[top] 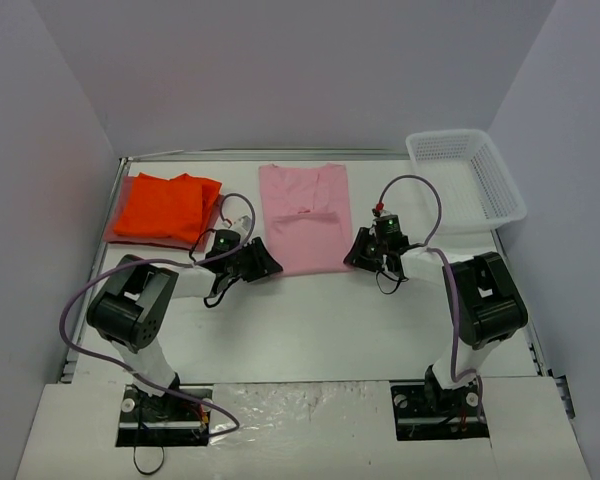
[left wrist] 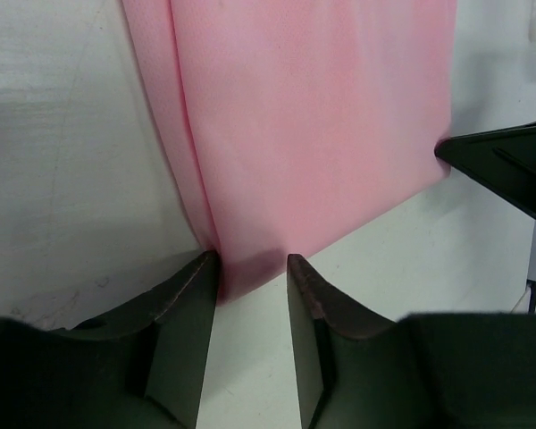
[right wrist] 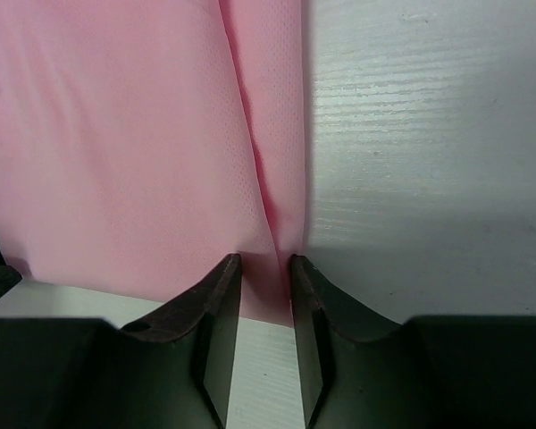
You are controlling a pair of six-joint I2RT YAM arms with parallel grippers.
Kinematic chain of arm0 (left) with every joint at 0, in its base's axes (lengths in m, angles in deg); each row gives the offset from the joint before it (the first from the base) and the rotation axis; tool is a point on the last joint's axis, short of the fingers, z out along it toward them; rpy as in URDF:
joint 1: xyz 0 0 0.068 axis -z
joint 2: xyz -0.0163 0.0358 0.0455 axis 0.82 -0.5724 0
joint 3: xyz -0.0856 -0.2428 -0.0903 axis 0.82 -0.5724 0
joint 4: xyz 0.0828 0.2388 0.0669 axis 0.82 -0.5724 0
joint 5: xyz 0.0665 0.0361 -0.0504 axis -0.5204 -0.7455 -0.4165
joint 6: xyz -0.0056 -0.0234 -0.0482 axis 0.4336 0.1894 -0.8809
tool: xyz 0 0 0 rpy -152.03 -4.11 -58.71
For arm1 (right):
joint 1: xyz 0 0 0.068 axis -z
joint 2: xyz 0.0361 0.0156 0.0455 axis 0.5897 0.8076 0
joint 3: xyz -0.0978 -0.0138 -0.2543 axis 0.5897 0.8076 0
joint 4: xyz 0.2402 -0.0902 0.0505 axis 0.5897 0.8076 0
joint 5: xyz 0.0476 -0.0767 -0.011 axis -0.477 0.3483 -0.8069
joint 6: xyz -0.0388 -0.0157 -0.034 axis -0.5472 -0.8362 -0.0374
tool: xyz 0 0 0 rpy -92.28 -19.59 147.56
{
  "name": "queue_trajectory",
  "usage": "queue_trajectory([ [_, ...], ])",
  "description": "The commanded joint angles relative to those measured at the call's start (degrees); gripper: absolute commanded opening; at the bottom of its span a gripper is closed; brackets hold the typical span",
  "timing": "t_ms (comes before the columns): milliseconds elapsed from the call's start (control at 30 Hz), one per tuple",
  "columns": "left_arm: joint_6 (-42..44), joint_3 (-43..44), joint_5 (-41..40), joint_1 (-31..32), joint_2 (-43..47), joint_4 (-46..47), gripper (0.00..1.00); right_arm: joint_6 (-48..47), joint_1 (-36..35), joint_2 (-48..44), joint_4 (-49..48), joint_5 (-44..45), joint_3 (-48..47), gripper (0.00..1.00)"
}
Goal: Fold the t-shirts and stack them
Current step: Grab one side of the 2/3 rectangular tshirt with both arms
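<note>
**Workpiece position.** The light pink t-shirt lies flat at the centre of the bench. Its sleeves are turned in, so it forms a rectangle, already folded over crosswise, with a folded edge nearest the arms. The orange t-shirt lies folded at the far left, well apart from it. The white basket stands at the far right.

**End effector state.** The left end effector sits at the near-left corner and the right end effector at the near-right corner. On each, the jaws stand narrowly apart, with the doubled side edge of the cloth lying in the gap. The cloth there shows no bunching, so a firm pinch is not evident.

**Handling properties.** The shirt is probably light, limp and thin. It will likely sag between two hold points and drag on the bench.

**Grasp guidance.**
- Take hold at the near corners, where the folded-in layers overlap, and capture every layer.
- Match the height of both end effectors so the folded edge stays straight.
- A shallow bite risks slipping off the edge.
</note>
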Motion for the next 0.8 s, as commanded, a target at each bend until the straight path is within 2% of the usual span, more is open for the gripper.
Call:
queue_trajectory([
  [0,1.63,-0.39,-0.93,0.14,-1.39,-6.57,0.35,0.33,-0.13,1.21,1.76,0.13,0.94,0.25],
  [67,1.72,-0.30,-1.02,0.05,-1.65,-6.49,0.32,0.42,-0.13,1.21,1.67,0.13,1.03,0.20],
  [100,1.81,-0.21,-0.93,0.14,-1.83,-6.48,0.27,0.42,-0.13,1.29,1.67,0.04,1.03,0.14],
  [167,1.90,0.31,-0.67,0.14,-2.44,-6.48,0.17,0.42,-0.13,1.12,1.67,-0.14,1.03,0.10],
  [200,1.98,0.49,-0.58,0.14,-2.71,-6.48,0.07,0.33,-0.21,1.12,1.85,-0.14,0.94,0.07],
  [233,1.90,0.66,-0.23,0.14,-2.97,-6.48,0.03,0.25,-0.13,1.03,2.02,-0.14,0.85,0.07],
  [500,1.81,0.49,0.12,0.40,-1.75,-6.57,0.02,-0.11,-0.56,-0.64,3.08,-0.23,1.47,0.00],
  [767,2.16,-3.55,-2.33,3.21,4.23,-8.68,0.03,0.60,-2.58,-6.34,4.04,2.23,5.24,0.00],
])
